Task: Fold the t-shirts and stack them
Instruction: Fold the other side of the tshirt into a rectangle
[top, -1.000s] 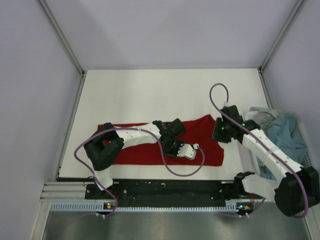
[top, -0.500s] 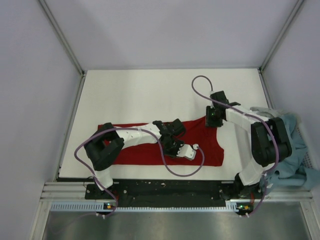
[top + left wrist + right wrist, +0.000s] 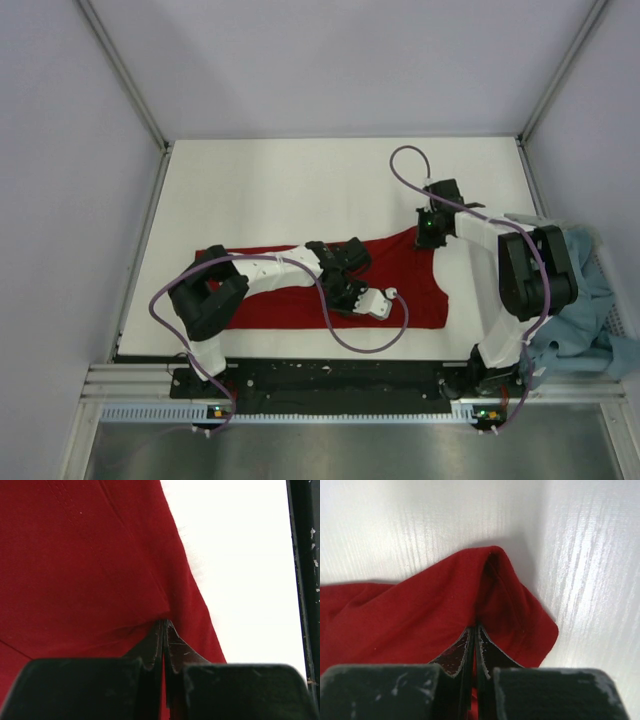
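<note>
Red cloth is being pinched by both grippers. The red t-shirt [image 3: 260, 305] is lying flat and folded into a long strip on the near part of the white table [image 3: 300, 190], with its long side running from left to right, close to the black rail [image 3: 340, 372] at the near edge.

The left gripper [image 3: 347, 292] is being pressed down on the near middle part of this shirt. In the left wrist view its jaws are seen fully closed, and a small fold of the red fabric is being gripped between the fingertips [image 3: 172, 647], just beside the hem where the bare table begins.

The right gripper [image 3: 428, 232] is being held at the far right corner of the shirt. In the right wrist view its jaws are also closed tight, and the rounded corner of the cloth is being nipped between them, so that it is drawn up into a small peak.

The teal-blue t-shirt [image 3: 590, 300] is lying crumpled in a heap at the right side, apart from the red one and partly hidden by the right arm. A bit of light grey cloth [image 3: 516, 219] is showing at the far end of this heap; what it is cannot be told.
</note>
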Robot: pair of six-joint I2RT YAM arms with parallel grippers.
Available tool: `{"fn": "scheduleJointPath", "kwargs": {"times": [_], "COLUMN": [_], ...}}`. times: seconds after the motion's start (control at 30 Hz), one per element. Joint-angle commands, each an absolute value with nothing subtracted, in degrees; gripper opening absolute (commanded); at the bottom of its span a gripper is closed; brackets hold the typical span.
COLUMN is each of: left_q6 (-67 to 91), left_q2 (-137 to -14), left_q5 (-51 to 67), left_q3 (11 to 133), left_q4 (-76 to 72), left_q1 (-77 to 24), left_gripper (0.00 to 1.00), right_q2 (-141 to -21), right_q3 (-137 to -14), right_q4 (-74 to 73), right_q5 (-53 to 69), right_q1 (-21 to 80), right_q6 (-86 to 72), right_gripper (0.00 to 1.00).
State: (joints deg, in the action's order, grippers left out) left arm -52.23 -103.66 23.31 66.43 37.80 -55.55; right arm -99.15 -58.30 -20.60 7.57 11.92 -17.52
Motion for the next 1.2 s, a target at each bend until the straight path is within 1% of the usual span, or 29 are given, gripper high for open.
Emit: {"fn": "scheduleJointPath", "kwargs": {"times": [0.0, 0.23, 0.27, 0.3, 0.33, 0.4, 0.43, 0.5, 0.53, 0.63, 0.7, 0.73, 0.8, 0.9, 0.93, 1.0, 1.07, 1.1, 1.17], "left_q6": [-52.8, -52.3, -51.7, -51.3, -51.0, -50.2, -49.6, -48.4, -48.0, -47.9, -47.7, -47.3, -45.4, -42.5, -41.7, -41.3, -41.7, -42.2, -43.0], "left_q2": [-104.4, -104.8, -104.6, -104.4, -104.2, -103.2, -102.6, -100.7, -99.7, -96.7, -94.7, -93.6, -92.5, -92.2, -92.3, -91.8, -90.6, -90.0, -89.8], "left_q5": [24.3, 25.0, 25.0, 24.7, 24.2, 22.7, 22.2, 22.4, 23.5, 27.1, 27.6, 27.2, 25.0, 20.2, 17.8, 15.7, 14.1, 12.8, 11.3], "left_q3": [66.4, 67.8, 68.2, 68.7, 69.7, 72.1, 73.4, 75.8, 76.7, 79.1, 79.2, 78.8, 77.8, 75.9, 75.4, 73.4, 70.4, 68.7, 66.4], "left_q4": [38.1, 38.3, 38.5, 38.8, 39.5, 41.2, 41.7, 43.1, 43.8, 47.0, 48.2, 48.2, 47.4, 46.5, 46.3, 45.7, 43.1, 41.2, 38.5], "left_q1": [-55.1, -55.1, -55.1, -55.1, -55.1, -55.0, -54.8, -53.9, -53.3, -51.9, -51.0, -50.0, -46.9, -39.6, -37.2, -30.6, -25.0, -22.4, -16.6], "left_gripper": [0.00, 0.00, 0.03, 0.10, 0.21, 0.36, 0.42, 0.50, 0.52, 0.55, 0.54, 0.54, 0.51, 0.32, 0.30, 0.30, 0.31, 0.31, 0.30], "right_q2": [-98.6, -100.0, -100.1, -100.1, -99.9, -99.4, -98.6, -95.7, -94.1, -87.2, -82.6, -81.1, -78.1, -74.3, -72.7, -70.6, -68.6, -67.9, -67.4], "right_q3": [-61.9, -63.2, -63.5, -63.9, -64.7, -66.7, -67.5, -68.1, -67.9, -65.7, -62.8, -60.9, -57.3, -51.3, -49.5, -46.6, -44.1, -42.8, -40.9], "right_q4": [-19.2, -20.9, -21.4, -22.0, -23.2, -25.8, -27.4, -30.1, -31.5, -34.3, -35.6, -36.4, -38.5, -40.2, -40.7, -41.3, -41.5, -41.5, -41.7], "right_q5": [4.9, 3.5, 3.4, 3.5, 4.0, 4.0, 3.4, 1.7, 1.0, 0.4, 1.1, 1.5, 1.8, 1.6, 1.6, 0.8, 0.4, 0.4, 0.6], "right_q1": [11.1, 11.1, 11.1, 11.1, 11.1, 11.1, 11.2, 11.1, 11.2, 11.1, 11.2, 11.3, 12.1, 14.1, 14.5, 16.2, 17.8, 18.5, 19.1], "right_q6": [-15.1, -13.4, -13.1, -12.5, -12.0, -11.3, -11.3, -11.9, -12.7, -16.7, -20.0, -21.8, -24.7, -28.0, -29.0, -31.3, -33.2, -34.1, -35.4], "right_gripper": [0.00, 0.00, 0.00, 0.01, 0.08, 0.22, 0.26, 0.35, 0.38, 0.41, 0.41, 0.39, 0.31, 0.19, 0.15, 0.07, 0.02, 0.00, 0.00]}}
